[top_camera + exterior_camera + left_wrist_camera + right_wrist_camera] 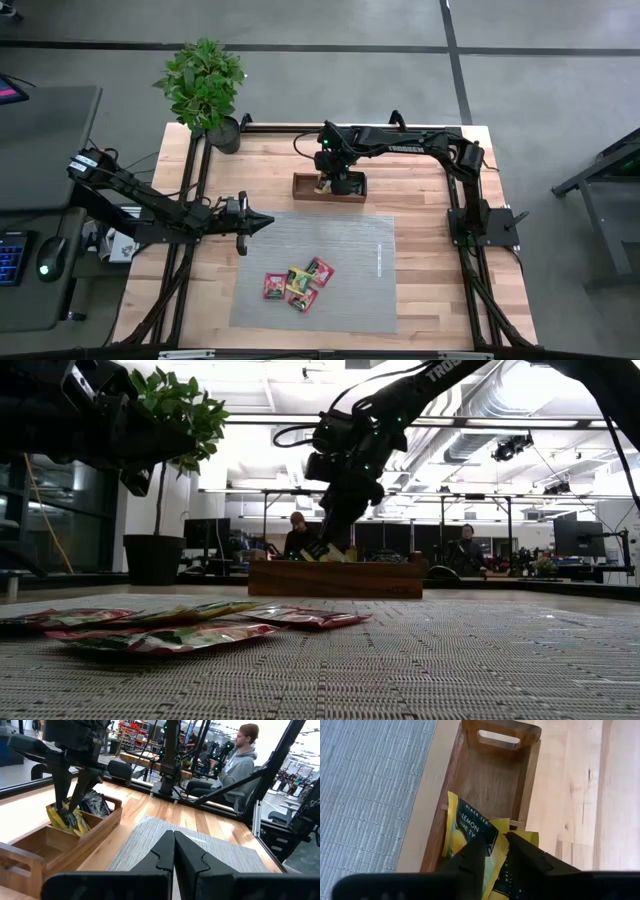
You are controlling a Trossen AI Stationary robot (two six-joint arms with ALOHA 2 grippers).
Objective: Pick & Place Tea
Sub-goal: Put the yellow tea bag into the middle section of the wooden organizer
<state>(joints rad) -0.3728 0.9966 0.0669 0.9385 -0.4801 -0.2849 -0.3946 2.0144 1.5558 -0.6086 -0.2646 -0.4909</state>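
Note:
Several red, yellow and green tea sachets (297,282) lie flat in a loose pile on the grey mat (345,250), low in the low view (170,630). The brown wooden tray (300,190) sits past the mat's far edge. Its middle compartment holds yellow sachets (65,820), its end compartment holds dark ones (95,802), and the other end is bare. My right gripper (496,842) reaches down into the middle compartment, closing on a yellow sachet. My left gripper (268,222) hovers shut over the mat's left edge. My right gripper is closing its two fingers around the upper edge of a yellow lemon tea sachet. The fingers come from above, pointing down. The sachet stands upright in the tray's middle compartment (470,827) among other yellow sachets, with its lower part inside the tray.
A potted plant (205,85) stands at the table's far left corner. A person (240,757) sits beyond the table's right side, and other people show in the room behind (297,532). Bare mat lies to the right of the sachet pile.

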